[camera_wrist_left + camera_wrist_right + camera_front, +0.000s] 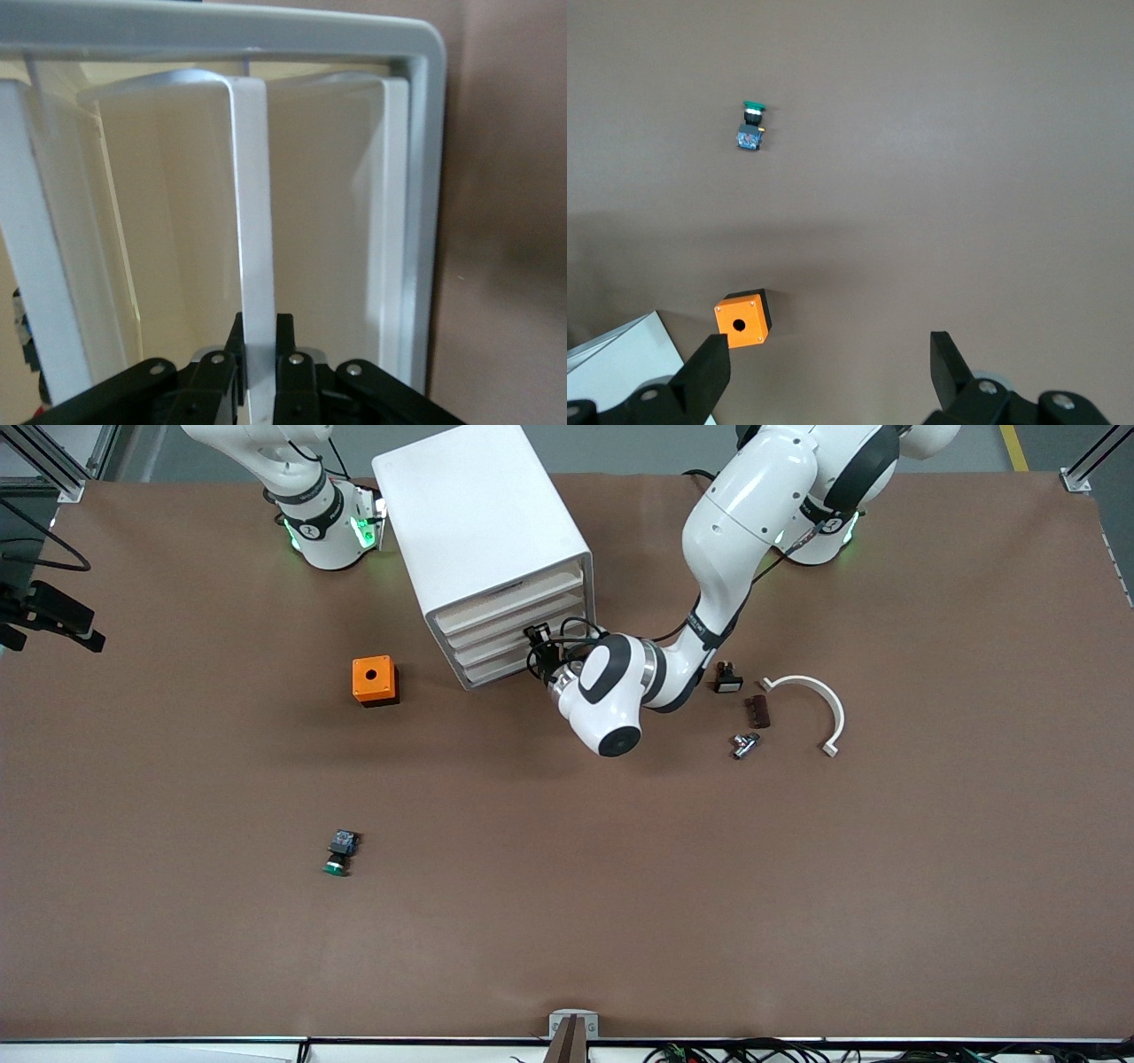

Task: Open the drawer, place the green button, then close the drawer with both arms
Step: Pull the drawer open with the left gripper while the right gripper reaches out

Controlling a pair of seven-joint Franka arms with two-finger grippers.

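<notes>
Left gripper [259, 354]: at the cabinet [483, 540] front, jaws pinched narrow on the front lip of a lower drawer [252, 204], which looks shut. Right gripper [828, 363]: waiting high over the table, jaws spread wide, holding nothing. Button [340, 851]: on the table, nearer the front camera than the orange box [375, 680].

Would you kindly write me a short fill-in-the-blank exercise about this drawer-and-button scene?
1. The left gripper is shut on the front edge of a ____ in the white cabinet.
2. The button has a ____ cap.
3. The right gripper, fingers ____, hangs above the table.
4. The orange box has a ____ in its top.

Missing words: drawer; green; open; hole
</notes>
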